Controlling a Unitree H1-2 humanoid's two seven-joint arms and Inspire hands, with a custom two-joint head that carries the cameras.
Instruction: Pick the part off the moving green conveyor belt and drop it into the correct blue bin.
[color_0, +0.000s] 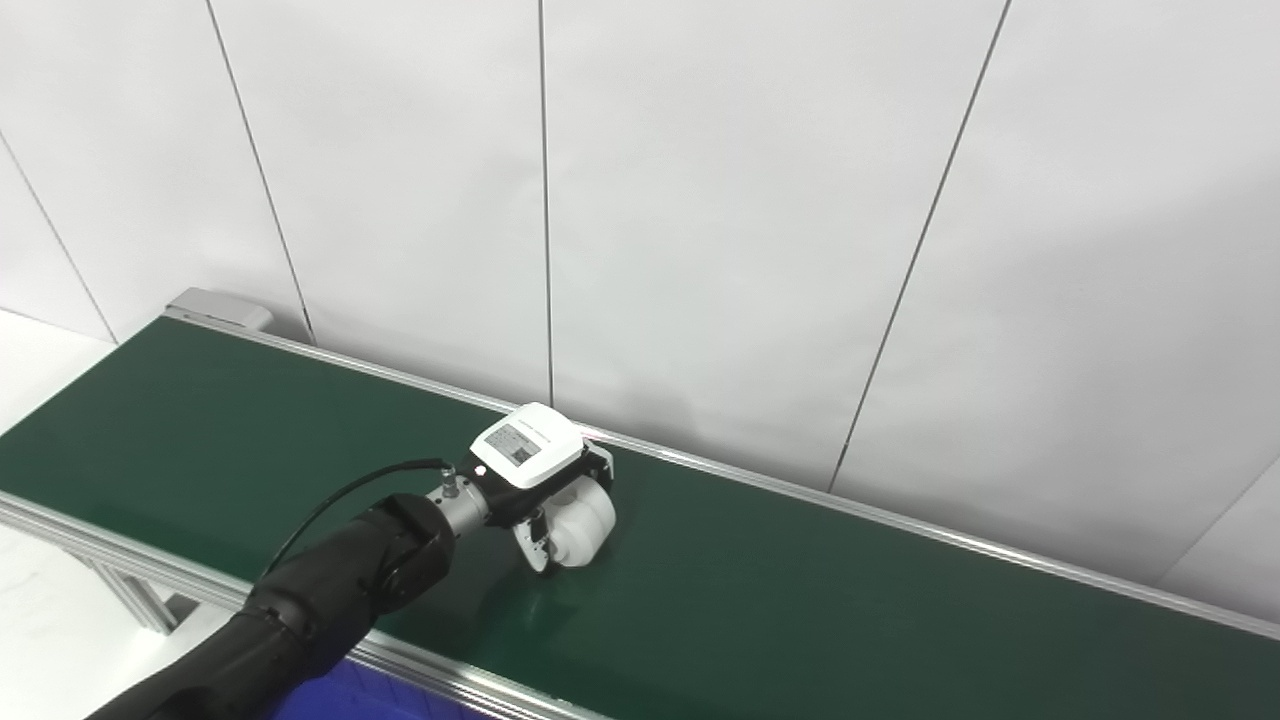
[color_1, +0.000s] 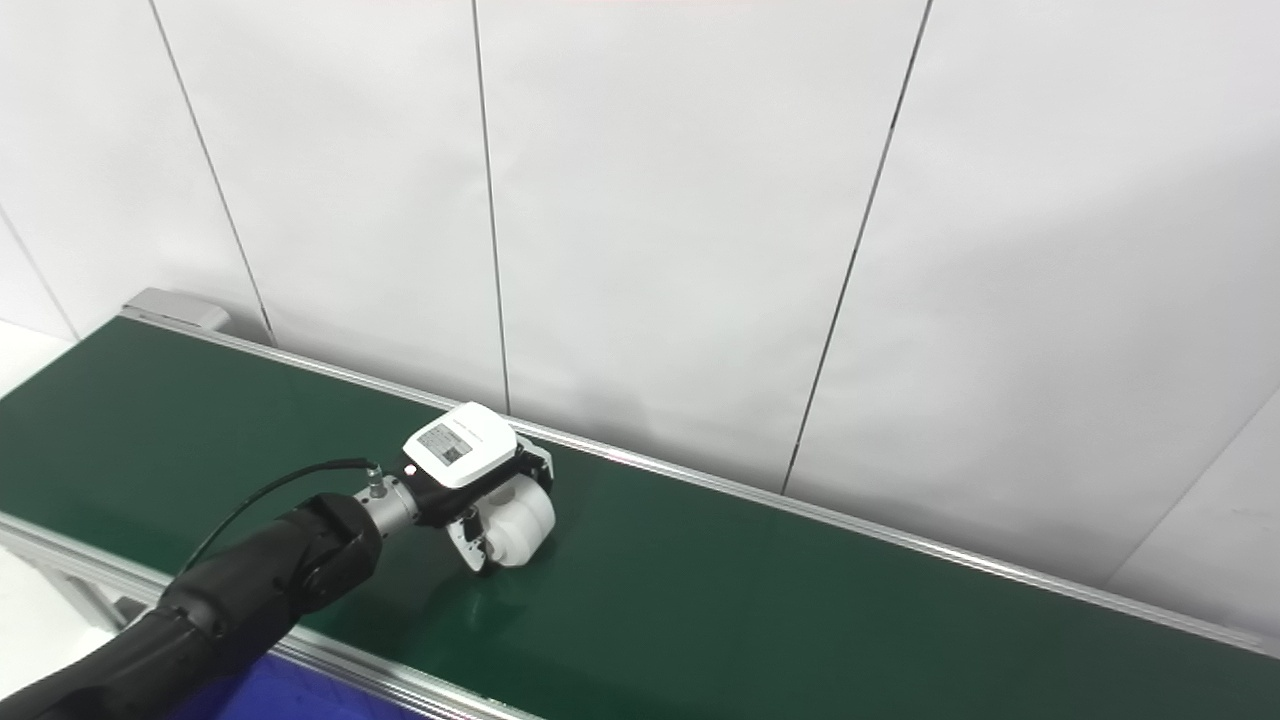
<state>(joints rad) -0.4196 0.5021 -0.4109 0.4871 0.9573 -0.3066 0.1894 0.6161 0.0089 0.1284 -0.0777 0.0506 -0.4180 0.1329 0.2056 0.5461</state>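
Left eye view: the left hand (color_0: 540, 480), white-shelled on a black-sleeved arm, curls around a smooth white rounded plastic part (color_0: 583, 527) resting on the matte dark green conveyor belt (color_0: 800, 600). Whether the fingers truly clamp it I cannot tell. A slick curved shell could slip or roll away as the belt carries it. A glossy blue bin (color_0: 340, 700) peeks below the aluminium rail (color_0: 470, 685).

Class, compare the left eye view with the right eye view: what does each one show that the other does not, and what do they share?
Both views show the frame leg under the belt's near rail. Only the right eye view shows a wider patch of the blue bin at the bottom edge. Both share the green conveyor belt, the left hand curled over a white part on the belt, and the panelled wall. The right hand is absent from both.
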